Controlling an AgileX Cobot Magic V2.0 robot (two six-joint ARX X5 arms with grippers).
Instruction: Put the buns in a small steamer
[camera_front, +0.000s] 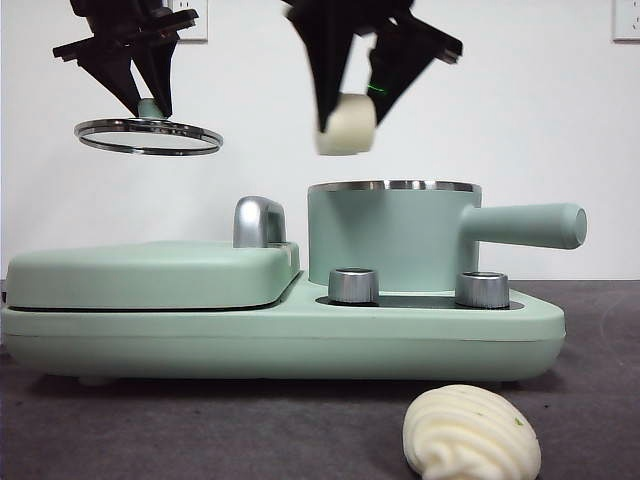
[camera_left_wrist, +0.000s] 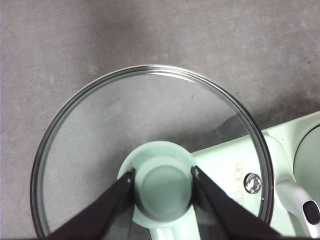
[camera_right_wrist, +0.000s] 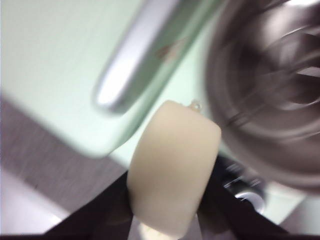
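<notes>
White wall backs a dark grey bench (camera_front: 100, 420) on which a mint green cooking unit sits, and the mint green cylindrical steamer pot with a steel rim and long side handle (camera_front: 390, 240) serves as the landmark. From the front, its mouth is uncovered: a pincer off to the flat griddle's side of the pot holds the round glass lid with a steel rim (camera_front: 148, 136) up by the knob, apparently to keep the opening free. Directly above the pot's rim, the other pincer (camera_front: 347, 122) clenches the smooth cylindrical cream-white bun (camera_front: 347, 124), not yet lowered inside. The ridged, rounded cream bun with green flecks (camera_front: 472, 434) lies on the bench in front of the pot, waiting its turn. The flat mint green lidded griddle with a chrome handle (camera_front: 150, 272) sits just beside the pot. At the left wrist, the left pincer (camera_left_wrist: 163, 176) grips the lid's green knob (camera_left_wrist: 162, 186) between both jaws. At the right wrist, though blurred, the right pincer (camera_right_wrist: 172, 187) grasps the smooth bun (camera_right_wrist: 172, 180), with the pot's dark interior (camera_right_wrist: 272, 90) close by.
</notes>
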